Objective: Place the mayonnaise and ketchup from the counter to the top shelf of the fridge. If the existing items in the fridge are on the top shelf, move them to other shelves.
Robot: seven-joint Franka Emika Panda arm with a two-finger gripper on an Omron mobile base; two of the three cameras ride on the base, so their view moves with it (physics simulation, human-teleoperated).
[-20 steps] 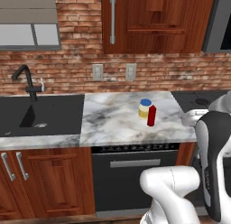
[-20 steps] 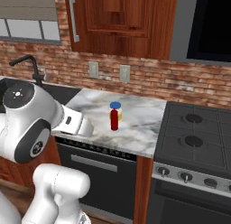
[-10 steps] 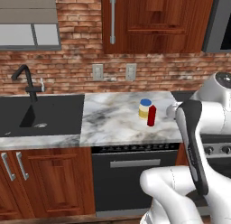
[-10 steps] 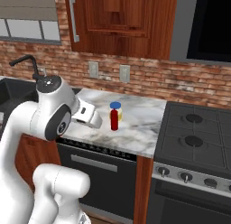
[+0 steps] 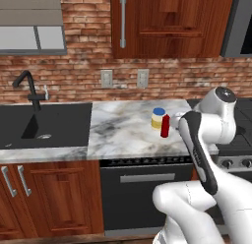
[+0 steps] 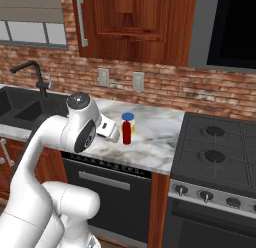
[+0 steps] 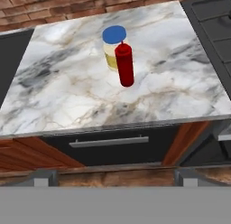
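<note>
Two condiment containers stand upright on the white marble counter (image 5: pixel 123 132): the mayonnaise (image 5: pixel 158 118), a squat cream jar with a blue lid, and the ketchup (image 5: pixel 165 126), a slim all-red bottle. They sit just beside each other, possibly touching, with the bottle in front of the jar as the base cameras see it. A black sink (image 5: pixel 44 125) lies to their left and a black gas stove (image 6: pixel 220 154) to their right, with a dark dishwasher front (image 5: pixel 142 189) under the slab.

Over the last second the white arm has swung forward, from a pose at the edge of the picture to one where its wrist reaches out above the counter's front edge. The gripper (image 6: pixel 111 132) now sits near the two containers on their left in the right base view, not touching either. This looks like the opening reach toward a first pickup; nothing has been lifted and both items are untouched.

From the hand camera, the jaws stand wide apart and hold nothing, their grey tips framing the view well short of the bottle.

In the left base view the arm's own bulk covers the gripper. Because the bottle overlaps the jar in every view, whether they actually touch cannot be told. The stove is cut off at the picture's edge.
</note>
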